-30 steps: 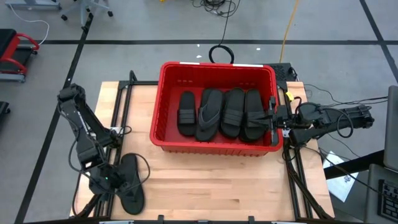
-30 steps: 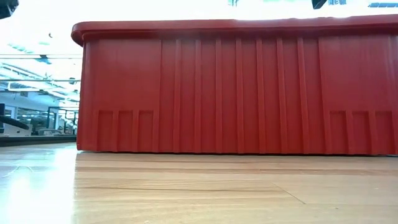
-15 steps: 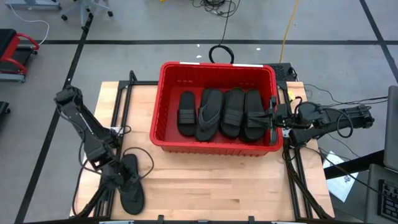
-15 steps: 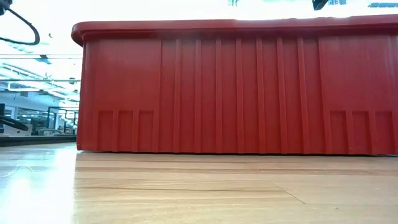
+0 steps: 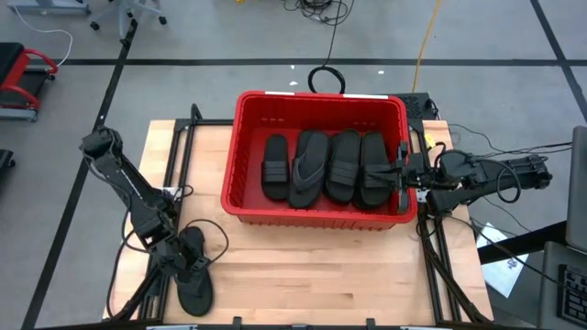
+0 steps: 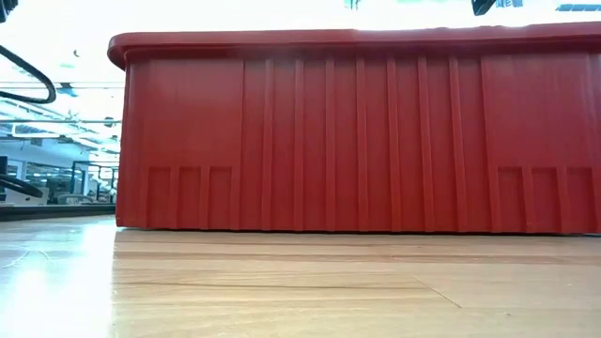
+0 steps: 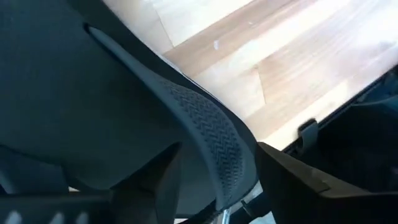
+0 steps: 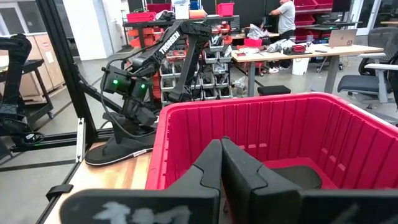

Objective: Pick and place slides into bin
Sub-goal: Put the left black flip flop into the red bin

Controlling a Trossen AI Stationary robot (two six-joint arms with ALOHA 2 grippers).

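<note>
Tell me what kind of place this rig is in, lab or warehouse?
Most likely a robotics lab or workshop. The right wrist view shows shelving stacked with red bins, work desks with a laptop and office chairs, and a person at a bench. The floor is bare grey with taped lines.

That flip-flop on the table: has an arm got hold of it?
Not yet. The left gripper is down on the flip-flop, which lies on the table.

Left arm: extended toward 7 o'clock table corner, wrist pitched down, left gripper (image 5: 181, 259) low at tabletop, fingers part-spread. Right arm: folded at 3 o'clock edge, right gripper (image 8: 221, 163) level, fingers pressed together.
</note>
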